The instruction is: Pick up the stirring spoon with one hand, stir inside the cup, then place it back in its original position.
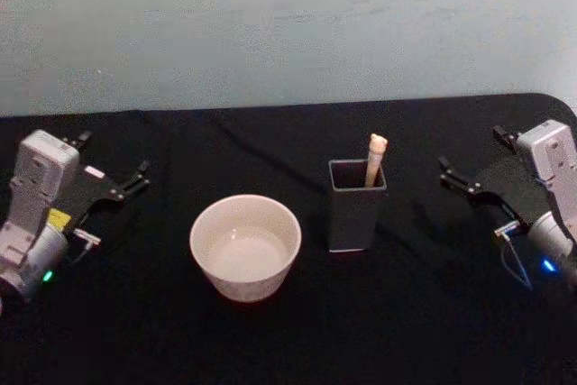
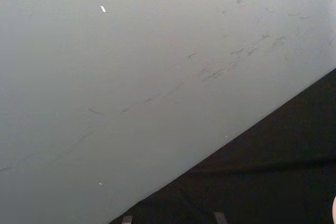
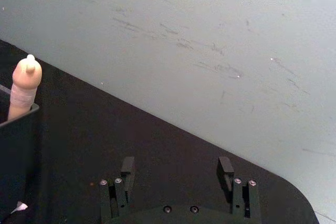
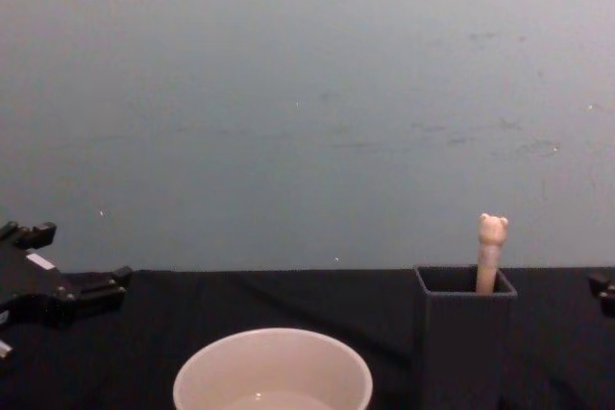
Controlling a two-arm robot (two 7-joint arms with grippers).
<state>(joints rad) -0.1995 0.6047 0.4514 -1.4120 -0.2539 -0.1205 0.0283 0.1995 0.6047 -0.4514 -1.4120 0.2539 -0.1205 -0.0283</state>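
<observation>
The stirring spoon (image 1: 376,158) stands upright in a dark grey square holder (image 1: 356,214), and only its beige handle with the tiny bear head (image 4: 491,237) pokes out. Left of the holder sits the wide cream cup (image 1: 225,281), which also shows low in the chest view (image 4: 273,372). My right gripper (image 1: 473,151) rests at the table's right side, well clear of the holder, and is open and empty (image 3: 176,169). In its wrist view the spoon (image 3: 25,85) is off to one side. At the table's left side, my left gripper (image 1: 115,155) is open and empty (image 4: 77,256).
A black cloth covers the table (image 1: 433,331). A pale blue-grey wall (image 1: 288,24) rises behind its far edge. The table's rounded far right corner (image 3: 294,203) lies close to the right gripper. Bare cloth separates each gripper from the cup and holder.
</observation>
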